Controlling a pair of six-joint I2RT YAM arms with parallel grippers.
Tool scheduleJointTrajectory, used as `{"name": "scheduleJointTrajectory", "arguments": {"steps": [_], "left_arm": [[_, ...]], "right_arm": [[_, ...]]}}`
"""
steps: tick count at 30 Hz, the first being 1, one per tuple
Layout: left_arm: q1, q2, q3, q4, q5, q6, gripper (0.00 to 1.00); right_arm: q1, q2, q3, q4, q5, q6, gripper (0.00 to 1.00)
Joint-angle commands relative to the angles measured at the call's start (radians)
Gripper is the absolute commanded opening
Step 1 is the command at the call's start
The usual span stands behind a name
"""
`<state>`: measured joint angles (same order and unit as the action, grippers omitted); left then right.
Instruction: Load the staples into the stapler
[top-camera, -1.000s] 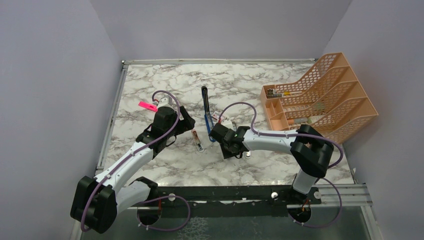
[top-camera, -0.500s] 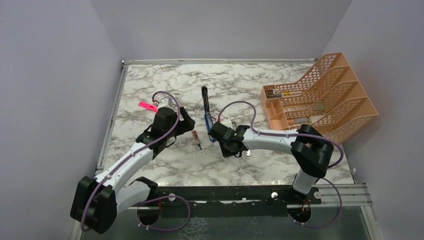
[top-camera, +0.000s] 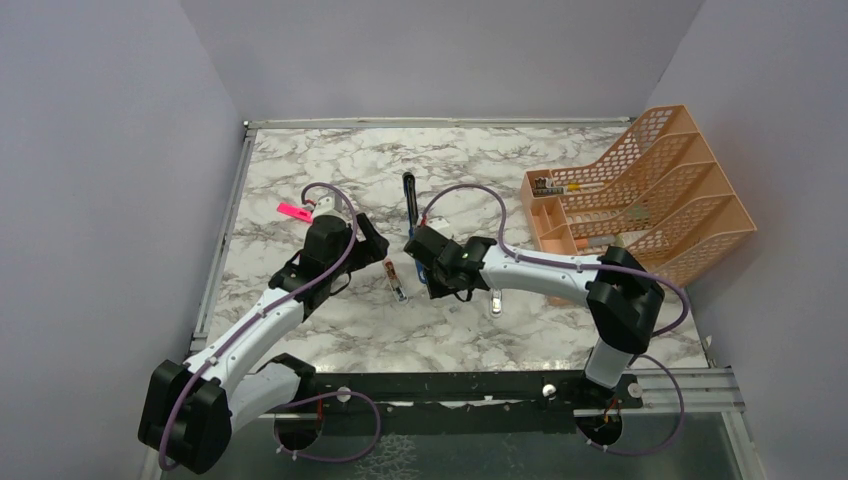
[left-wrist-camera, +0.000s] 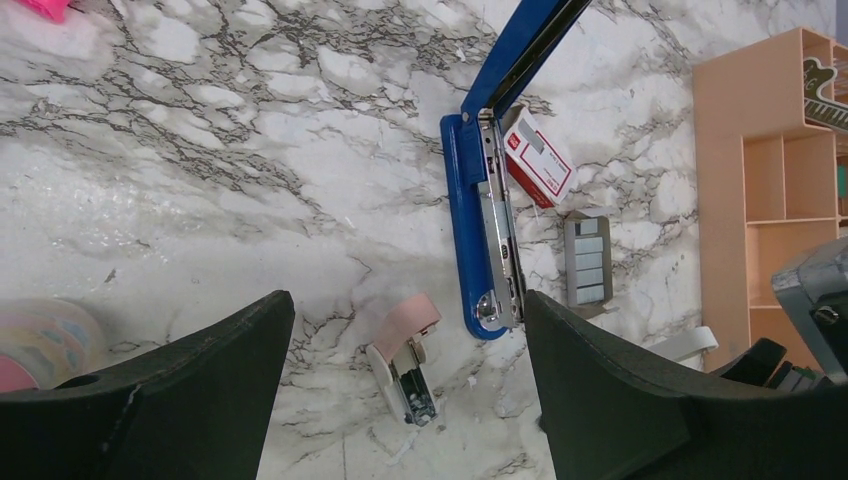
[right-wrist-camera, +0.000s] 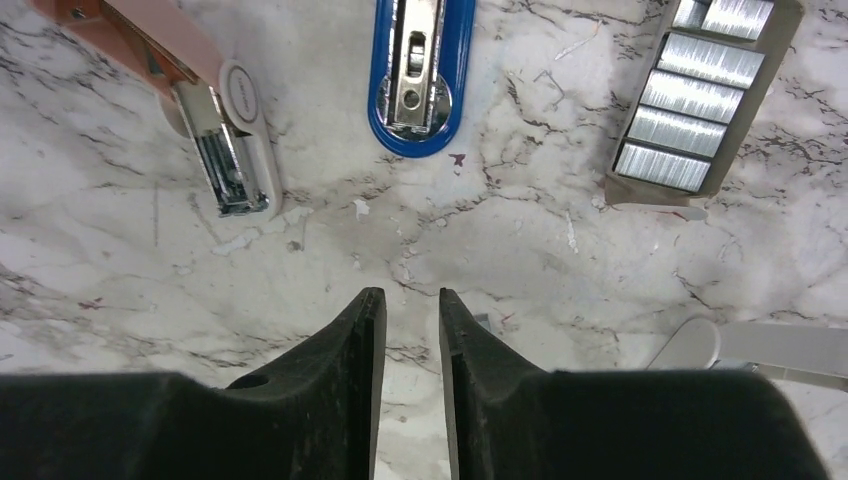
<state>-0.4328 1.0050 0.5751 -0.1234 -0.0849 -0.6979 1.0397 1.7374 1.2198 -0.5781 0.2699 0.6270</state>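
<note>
The blue stapler (left-wrist-camera: 462, 225) lies swung open on the marble, silver rail (right-wrist-camera: 415, 70) facing up, its upper arm (top-camera: 408, 200) stretched toward the back. Just right of it sits a tray holding several grey blocks of staples (right-wrist-camera: 690, 100) (left-wrist-camera: 587, 262), beside the red-and-white box (left-wrist-camera: 538, 160). My right gripper (right-wrist-camera: 412, 295) (top-camera: 437, 290) hovers just short of the stapler's near end. Its fingers stand a narrow gap apart, with only marble between them. My left gripper (left-wrist-camera: 405, 298) (top-camera: 362, 262) is wide open left of the stapler, empty.
A small pink-and-white gadget (left-wrist-camera: 405, 352) (right-wrist-camera: 215, 125) lies left of the stapler's near end. A white cap-like piece (right-wrist-camera: 760, 350) (top-camera: 495, 300) rests to the right. The orange mesh organizer (top-camera: 640, 195) stands at the far right, a pink marker (top-camera: 294, 211) at back left.
My right arm has swung left and forward, so its gripper now sits by the stapler's near end. The white piece is uncovered. The left arm has barely shifted.
</note>
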Motion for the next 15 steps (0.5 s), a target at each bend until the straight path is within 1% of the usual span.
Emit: {"name": "scheduleJointTrajectory", "arguments": {"steps": [1, 4, 8, 11, 15], "left_arm": [[0.006, -0.014, 0.015, -0.017, -0.023, 0.009, 0.85], [0.006, -0.009, 0.013, -0.014, -0.022, 0.009, 0.85], [0.006, 0.001, 0.015, -0.006, -0.017, 0.006, 0.85], [0.006, 0.011, 0.018, -0.001, -0.011, 0.003, 0.85], [0.006, 0.015, 0.019, -0.002, -0.011, 0.003, 0.85]], "right_arm": [[0.006, 0.040, -0.010, -0.074, 0.049, -0.002, 0.34], [0.005, 0.025, -0.059, -0.057, 0.023, -0.028, 0.41], [0.004, 0.031, -0.090, -0.041, -0.003, -0.060, 0.45], [-0.001, 0.057, -0.089, -0.038, -0.009, -0.065, 0.47], [-0.009, 0.064, -0.106, 0.002, -0.035, -0.074, 0.45]]}}
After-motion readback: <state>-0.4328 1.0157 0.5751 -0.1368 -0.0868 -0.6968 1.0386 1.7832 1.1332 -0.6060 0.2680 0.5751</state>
